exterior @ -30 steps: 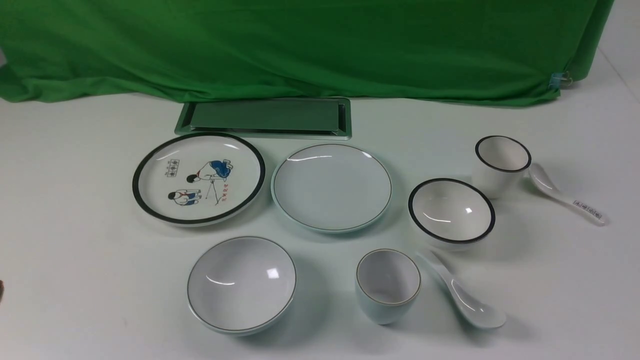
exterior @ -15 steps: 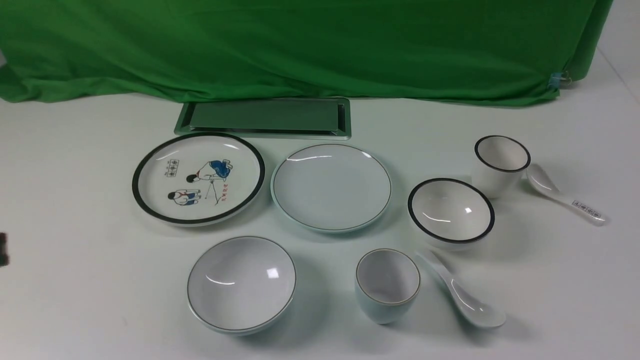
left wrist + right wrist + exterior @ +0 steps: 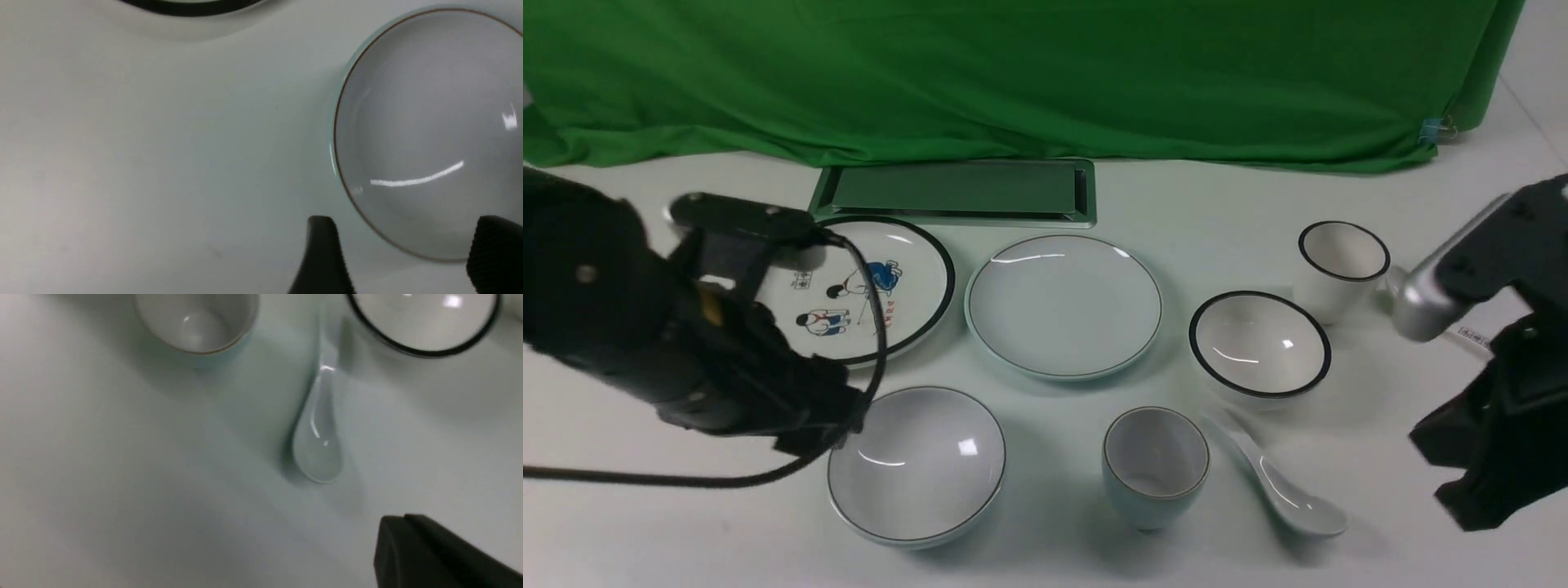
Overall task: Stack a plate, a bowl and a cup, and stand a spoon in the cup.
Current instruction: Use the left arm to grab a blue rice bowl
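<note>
The pale blue-green plate [image 3: 1065,306] lies mid-table. The pale blue-green bowl [image 3: 916,464] sits front left, the small cup [image 3: 1156,465] front centre, and the plain white spoon [image 3: 1286,490] lies right of the cup. My left gripper [image 3: 821,437] hovers at the bowl's left rim. In the left wrist view it [image 3: 408,245] is open, with the bowl's [image 3: 429,122] near rim between its fingers [image 3: 322,253]. My right gripper [image 3: 1462,490] hangs to the right of the spoon. In the right wrist view it [image 3: 402,524] is shut and empty, short of the spoon [image 3: 318,441] and cup [image 3: 196,322].
A cartoon plate [image 3: 898,278] with a black rim lies partly behind my left arm. A black-rimmed bowl [image 3: 1260,343] and black-rimmed cup [image 3: 1342,265] stand at the right. A marked spoon [image 3: 1470,336] is mostly hidden by my right arm. A metal tray [image 3: 956,192] and green cloth [image 3: 1013,73] are at the back.
Both arms have come into view: the left swung in from the left edge to the bowl's rim, the right came in at the right side. The dishes have not moved.
</note>
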Robot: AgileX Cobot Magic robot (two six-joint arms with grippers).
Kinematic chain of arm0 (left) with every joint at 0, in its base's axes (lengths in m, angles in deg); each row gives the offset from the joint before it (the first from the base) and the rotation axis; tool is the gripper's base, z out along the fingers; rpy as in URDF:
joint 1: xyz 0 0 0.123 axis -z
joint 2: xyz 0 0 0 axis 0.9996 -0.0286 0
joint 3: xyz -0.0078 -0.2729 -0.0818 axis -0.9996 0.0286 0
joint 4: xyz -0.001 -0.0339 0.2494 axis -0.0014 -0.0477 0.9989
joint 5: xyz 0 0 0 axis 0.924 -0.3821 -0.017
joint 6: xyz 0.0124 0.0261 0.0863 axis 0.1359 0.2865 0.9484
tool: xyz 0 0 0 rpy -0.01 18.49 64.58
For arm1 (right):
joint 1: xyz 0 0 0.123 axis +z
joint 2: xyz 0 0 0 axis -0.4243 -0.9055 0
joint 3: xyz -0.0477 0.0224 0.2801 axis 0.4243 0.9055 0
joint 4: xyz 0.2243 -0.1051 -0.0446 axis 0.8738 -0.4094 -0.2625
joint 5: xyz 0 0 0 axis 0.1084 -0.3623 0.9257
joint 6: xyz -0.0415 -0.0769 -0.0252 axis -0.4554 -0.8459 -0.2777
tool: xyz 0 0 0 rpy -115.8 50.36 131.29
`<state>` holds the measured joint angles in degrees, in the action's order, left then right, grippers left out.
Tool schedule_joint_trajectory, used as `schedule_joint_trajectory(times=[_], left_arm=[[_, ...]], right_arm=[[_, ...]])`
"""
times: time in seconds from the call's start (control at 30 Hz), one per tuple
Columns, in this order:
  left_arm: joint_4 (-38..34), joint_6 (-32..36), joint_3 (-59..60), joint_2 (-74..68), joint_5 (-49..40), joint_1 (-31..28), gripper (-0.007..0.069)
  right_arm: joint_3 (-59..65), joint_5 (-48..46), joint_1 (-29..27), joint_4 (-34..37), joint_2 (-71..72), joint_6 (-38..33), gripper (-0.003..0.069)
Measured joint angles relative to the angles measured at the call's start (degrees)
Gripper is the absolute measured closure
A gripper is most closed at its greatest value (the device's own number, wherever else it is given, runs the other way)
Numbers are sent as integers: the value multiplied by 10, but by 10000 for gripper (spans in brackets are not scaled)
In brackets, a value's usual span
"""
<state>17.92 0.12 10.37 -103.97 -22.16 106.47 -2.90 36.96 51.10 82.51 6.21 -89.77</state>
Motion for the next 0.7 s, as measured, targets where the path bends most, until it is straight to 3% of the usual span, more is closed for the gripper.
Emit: schedule_joint_trajectory(times=[0.13, 0.27, 0.37, 0.47, 0.53, 0.57, 0.7], left_arm=[[-1, -19, 0, -94, 74, 1, 113], [-2, -28, -1, -163, 117, 1, 147], [-10, -32, -2, -187, 128, 1, 248], [-14, -28, -9, -185, 131, 1, 458], [-17, -24, -15, -179, 128, 1, 516], [-21, -9, -33, -168, 114, 1, 588], [-24, 24, -75, -163, 71, 2, 626]], right_arm=[[-8, 42, 18, 1, -31, -1, 641], [-13, 88, 18, 0, -42, -3, 638], [-13, 108, 18, 0, -44, -3, 638], [-13, 113, 18, 0, -44, -3, 638], [-13, 113, 18, 0, -44, -3, 637], [-13, 113, 18, 0, -44, -3, 636], [-13, 113, 18, 0, -44, -4, 632]])
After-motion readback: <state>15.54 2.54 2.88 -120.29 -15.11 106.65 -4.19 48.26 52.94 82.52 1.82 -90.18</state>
